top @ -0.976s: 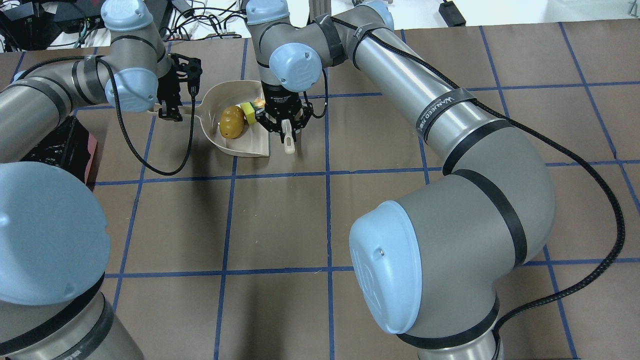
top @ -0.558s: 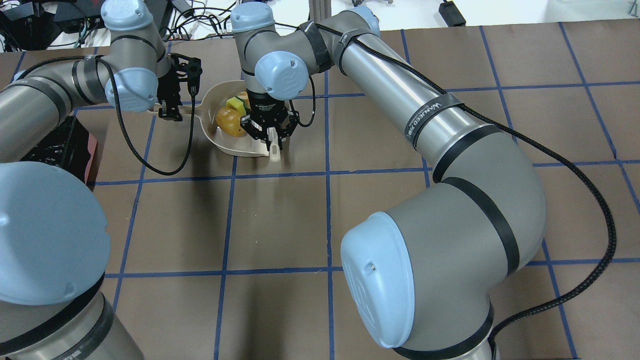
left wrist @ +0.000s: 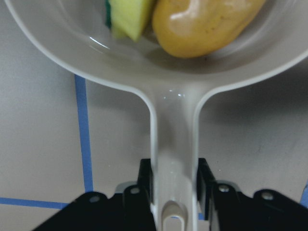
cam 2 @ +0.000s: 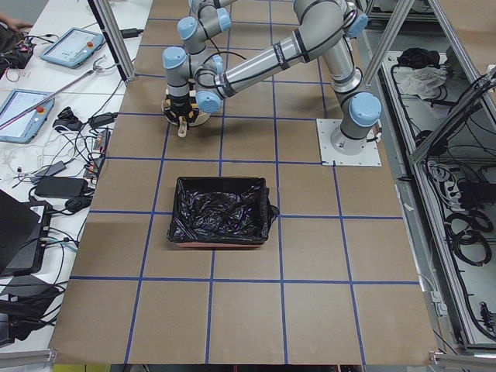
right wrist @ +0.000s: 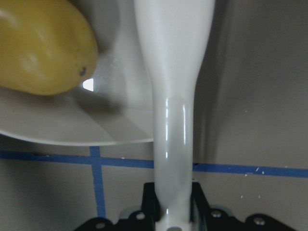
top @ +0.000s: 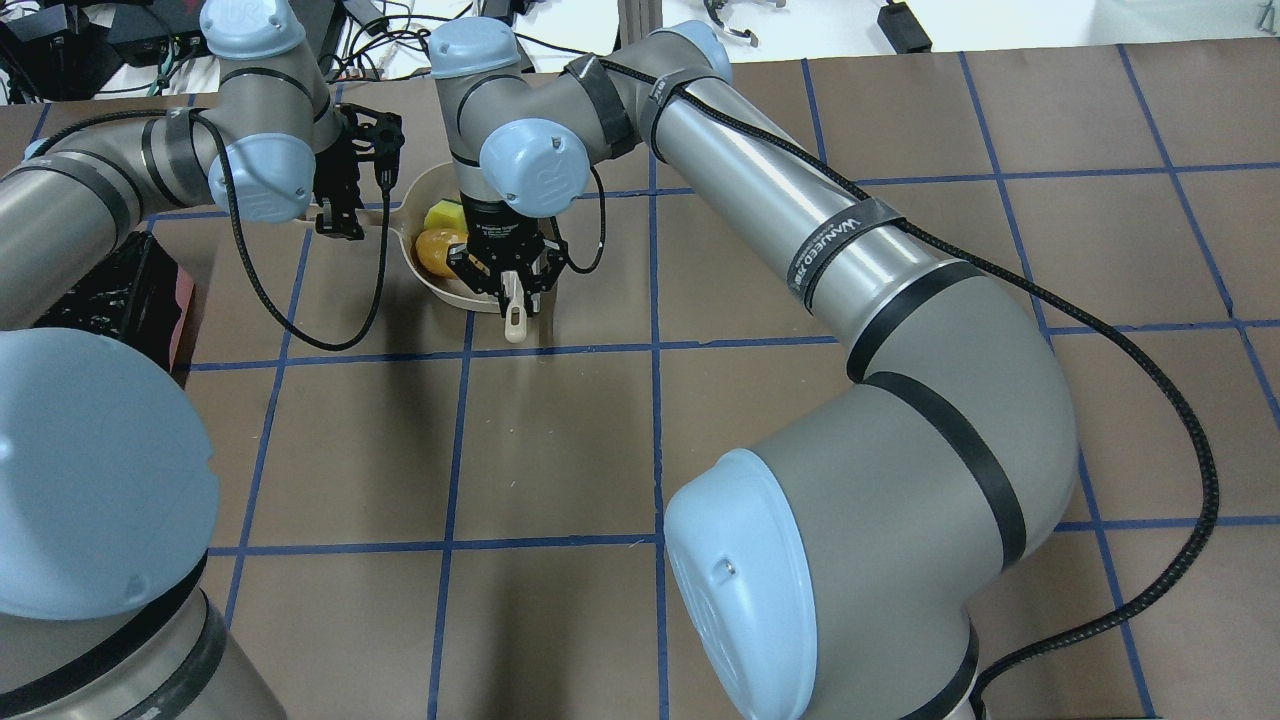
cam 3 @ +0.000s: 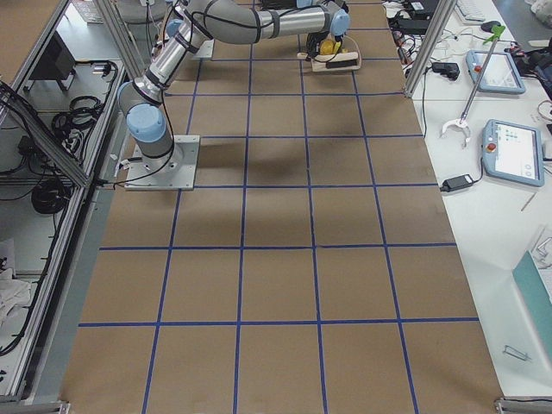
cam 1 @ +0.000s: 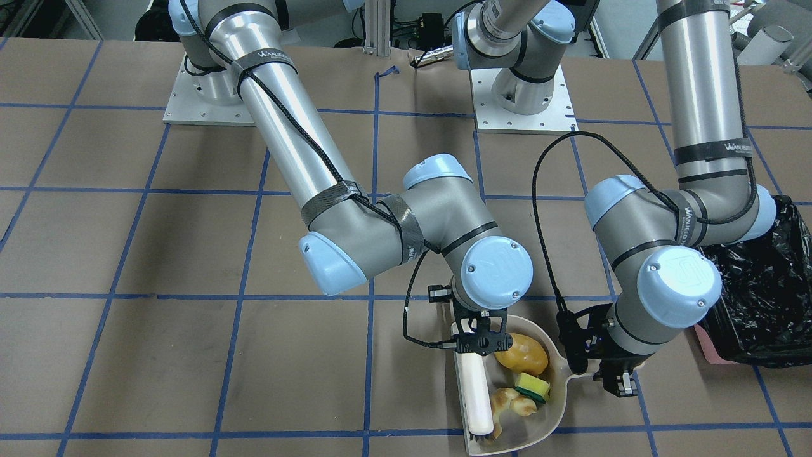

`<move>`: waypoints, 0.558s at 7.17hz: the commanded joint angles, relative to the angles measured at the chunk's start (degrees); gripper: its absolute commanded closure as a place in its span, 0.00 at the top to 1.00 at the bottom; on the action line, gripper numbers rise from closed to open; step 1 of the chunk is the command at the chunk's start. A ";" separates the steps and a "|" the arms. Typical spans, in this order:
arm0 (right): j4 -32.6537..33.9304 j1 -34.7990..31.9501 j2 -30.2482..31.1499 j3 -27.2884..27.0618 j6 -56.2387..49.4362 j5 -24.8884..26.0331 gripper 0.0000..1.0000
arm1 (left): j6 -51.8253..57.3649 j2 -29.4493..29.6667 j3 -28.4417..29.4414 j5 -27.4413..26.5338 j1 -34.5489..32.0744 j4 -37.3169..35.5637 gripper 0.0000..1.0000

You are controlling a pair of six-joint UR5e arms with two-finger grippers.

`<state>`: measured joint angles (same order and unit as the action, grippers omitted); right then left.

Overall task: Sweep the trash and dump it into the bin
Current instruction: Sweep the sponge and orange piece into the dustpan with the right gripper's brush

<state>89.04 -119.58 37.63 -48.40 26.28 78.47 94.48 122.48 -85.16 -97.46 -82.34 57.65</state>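
Note:
The beige dustpan lies on the table with all three pieces of trash in it: the amber potato-like lump, the yellow-green sponge and the tan croissant. My left gripper is shut on the dustpan handle. My right gripper is shut on the white brush, which lies across the pan's open side. In the overhead view my right wrist hides the croissant; the lump and sponge show beside it. The pink bin with its black bag stands apart from the pan.
The bin sits on the robot's left side of the brown, blue-taped table, a couple of grid squares from the pan. My left forearm hangs over its near corner. Cables and tablets lie beyond the far table edge.
My right gripper has moved left in the overhead view, carrying the brush into the pan mouth and pushing the lump and sponge deeper in. My left gripper and the pan have stayed put.

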 commanded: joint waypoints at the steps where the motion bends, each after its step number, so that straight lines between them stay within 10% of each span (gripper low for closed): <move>1: 0.17 -0.83 0.86 0.06 2.02 -2.17 0.24 | 0.00 -0.49 -0.10 -0.10 -0.02 0.18 0.00; 4: -0.89 -0.40 3.58 -0.55 1.67 -1.75 0.24 | 0.00 -0.49 -0.10 -0.01 -0.02 0.09 0.00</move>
<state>88.57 -120.25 40.01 -48.62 27.97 76.48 94.48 122.05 -85.27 -97.54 -82.35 57.79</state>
